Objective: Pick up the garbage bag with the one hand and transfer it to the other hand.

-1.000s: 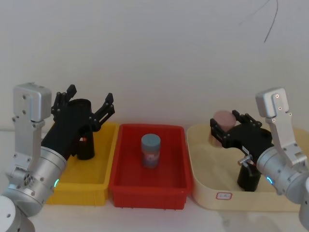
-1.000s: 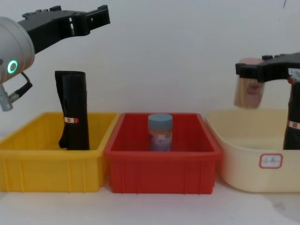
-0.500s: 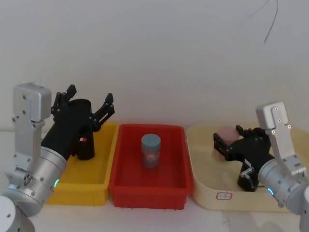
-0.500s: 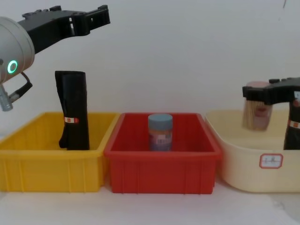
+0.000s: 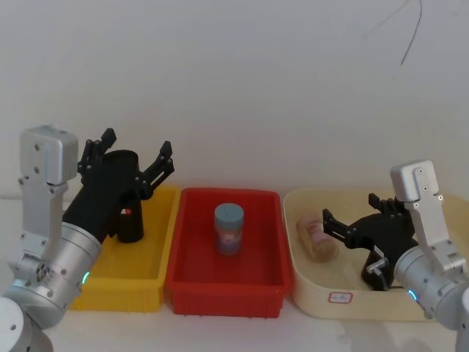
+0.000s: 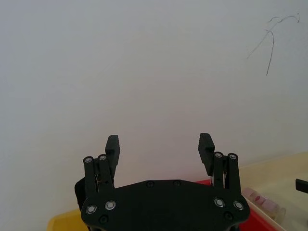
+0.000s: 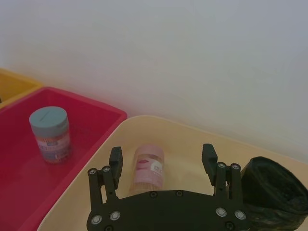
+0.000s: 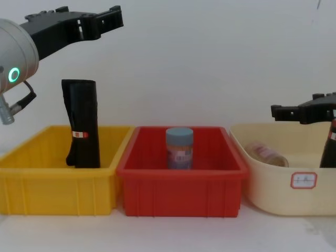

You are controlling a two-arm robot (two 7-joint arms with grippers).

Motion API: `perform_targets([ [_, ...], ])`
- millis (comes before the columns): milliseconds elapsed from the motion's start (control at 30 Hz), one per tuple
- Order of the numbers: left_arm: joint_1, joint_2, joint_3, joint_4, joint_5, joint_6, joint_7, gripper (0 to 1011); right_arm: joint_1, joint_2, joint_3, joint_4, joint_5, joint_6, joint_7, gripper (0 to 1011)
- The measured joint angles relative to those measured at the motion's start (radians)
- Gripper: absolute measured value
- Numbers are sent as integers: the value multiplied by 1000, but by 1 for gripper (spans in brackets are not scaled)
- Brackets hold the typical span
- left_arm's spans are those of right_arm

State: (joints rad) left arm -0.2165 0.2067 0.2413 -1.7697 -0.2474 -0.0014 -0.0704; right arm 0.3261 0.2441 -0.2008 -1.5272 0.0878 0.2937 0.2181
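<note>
A garbage bag [image 5: 126,213], a tall black roll with a small red-and-white label, stands upright in the yellow bin [image 8: 55,191]. My left gripper [image 5: 138,147] hangs open above its top, not touching it; from the chest its prongs [image 8: 113,18] point right, well over the roll [image 8: 82,123]. A second, alike black roll [image 5: 375,273] stands in the cream tub [image 8: 273,189]. My right gripper [image 5: 350,213] is open over that tub, with the roll [image 7: 276,195] beside it and nothing between its fingers.
A pink-lidded jar [image 5: 315,236] lies on its side in the cream tub, just ahead of the right gripper [image 7: 161,155]. A blue-lidded jar [image 8: 179,148] stands in the red bin [image 8: 181,189] in the middle. A white wall is close behind the bins.
My right gripper came down over the cream tub and opened, letting go of the pink-lidded jar, which now lies on its side. The left arm has not moved.
</note>
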Motion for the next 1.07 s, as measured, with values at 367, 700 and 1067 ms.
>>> perform_targets([
  [367, 0, 0, 0, 0, 0, 0, 0, 1001, -16, -2, 3, -58, -7, -10, 6, 1001],
  [700, 0, 0, 0, 0, 0, 0, 0, 1001, -46, -16, -14, -154, 2, -7, 14, 1001],
  [1067, 0, 0, 0, 0, 0, 0, 0, 1001, -74, -37, -39, -233, 14, 3, 9, 1000],
])
